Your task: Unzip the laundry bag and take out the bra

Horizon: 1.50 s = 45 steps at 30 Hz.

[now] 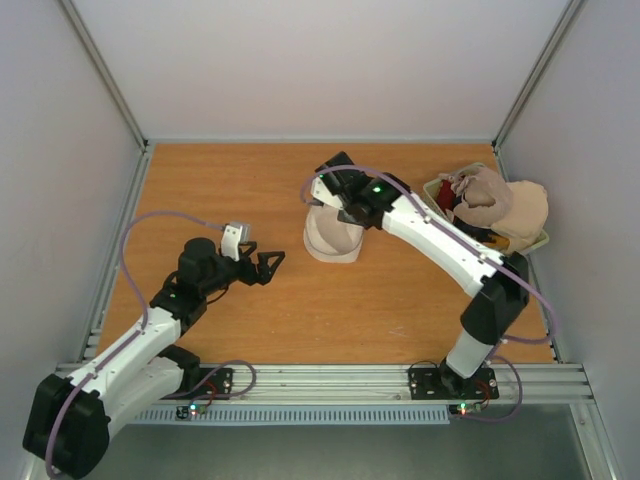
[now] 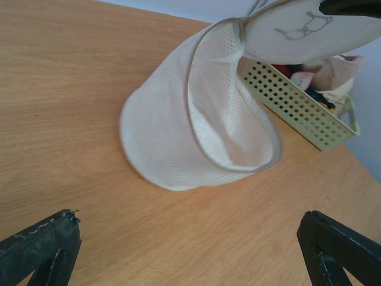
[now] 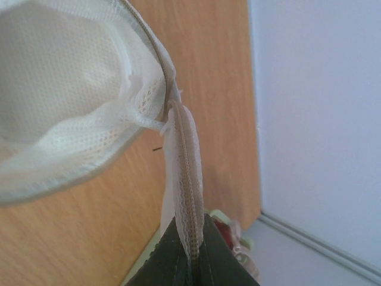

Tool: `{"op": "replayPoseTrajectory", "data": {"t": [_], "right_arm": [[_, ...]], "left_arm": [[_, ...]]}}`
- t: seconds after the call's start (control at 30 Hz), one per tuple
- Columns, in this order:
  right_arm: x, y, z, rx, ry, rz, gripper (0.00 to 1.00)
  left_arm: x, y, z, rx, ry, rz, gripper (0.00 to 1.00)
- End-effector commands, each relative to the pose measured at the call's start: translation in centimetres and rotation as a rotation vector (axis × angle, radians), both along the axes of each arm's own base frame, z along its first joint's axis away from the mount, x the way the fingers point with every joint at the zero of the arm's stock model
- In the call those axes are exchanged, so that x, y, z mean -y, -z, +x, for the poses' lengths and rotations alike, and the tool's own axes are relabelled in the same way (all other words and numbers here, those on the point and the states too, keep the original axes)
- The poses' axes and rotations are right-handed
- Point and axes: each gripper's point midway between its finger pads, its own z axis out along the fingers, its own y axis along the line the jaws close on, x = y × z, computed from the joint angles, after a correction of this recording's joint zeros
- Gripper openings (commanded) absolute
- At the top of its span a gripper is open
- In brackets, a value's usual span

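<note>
Mid-table, the right gripper [image 1: 341, 207] pinches the raised zip edge of the round off-white mesh laundry bag [image 1: 333, 243]; the left gripper [image 1: 268, 264] hovers spread. The dusty pink-beige bra [image 1: 483, 192] seemingly lies on the green plastic basket [image 1: 538, 243]; release gently

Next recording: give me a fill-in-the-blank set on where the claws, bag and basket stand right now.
The right claw is shut on the ___ edge of the laundry bag.
The left claw grips nothing; its jaws stand ___.
In the top view, the green basket lies to the bag's ___.
Missing words: zipper; open; right.
</note>
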Motion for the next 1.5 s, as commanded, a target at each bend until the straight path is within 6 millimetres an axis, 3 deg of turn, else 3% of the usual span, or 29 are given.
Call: {"op": "replayPoseTrajectory", "data": {"t": [0.0,0.13,0.27,0.43,0.53,0.63,0.9,1.03,1.17,1.37,1.4,1.43,1.47], "right_arm": [[-2.6,0.1,1.8,0.065,0.072,-0.048,0.01],[-5.6,1.5,3.3,0.033,0.199,0.066,0.01],[-6.5,4.8,4.1,0.002,0.298,0.048,0.01],[-8.1,5.2,4.5,0.078,0.386,0.061,0.02],[-9.9,5.7,4.2,0.081,0.396,0.106,0.04],[-11.2,7.5,3.7,0.065,0.402,0.114,0.06],[-15.0,12.3,2.1,-0.059,0.432,0.227,0.23],[-17.3,13.4,1.1,-0.168,0.404,0.334,0.32],[-18.1,11.5,1.3,-0.167,0.385,0.418,0.37],[-19.1,6.4,1.3,-0.187,0.333,0.581,0.57],[-19.3,5.2,1.3,-0.178,0.319,0.61,0.64],[-19.3,3.9,1.3,-0.164,0.307,0.637,0.88],[-19.1,2.1,1.4,-0.141,0.296,0.67,0.98]], "left_arm": [[-1.4,0.5,0.9,0.023,-0.088,0.048,0.99],[-2.0,2.0,1.0,-0.001,-0.111,0.097,0.99],[-1.9,3.0,0.8,-0.033,-0.099,0.102,0.99],[-1.8,3.2,0.8,-0.033,-0.097,0.097,0.99],[-1.8,3.1,0.9,-0.03,-0.1,0.098,0.99],[-1.8,3.0,0.9,-0.027,-0.1,0.097,0.99],[-2.1,2.7,1.1,-0.004,-0.113,0.106,1.0],[-2.2,2.6,1.1,0.008,-0.114,0.107,0.99],[-2.5,2.2,1.2,0.022,-0.123,0.105,0.99],[-2.6,1.5,1.4,0.057,-0.129,0.088,0.99],[-2.8,1.3,1.4,0.067,-0.134,0.088,0.99],[-3.0,1.2,1.5,0.074,-0.143,0.09,0.99],[-3.3,1.0,1.7,0.081,-0.153,0.092,0.99]]}}
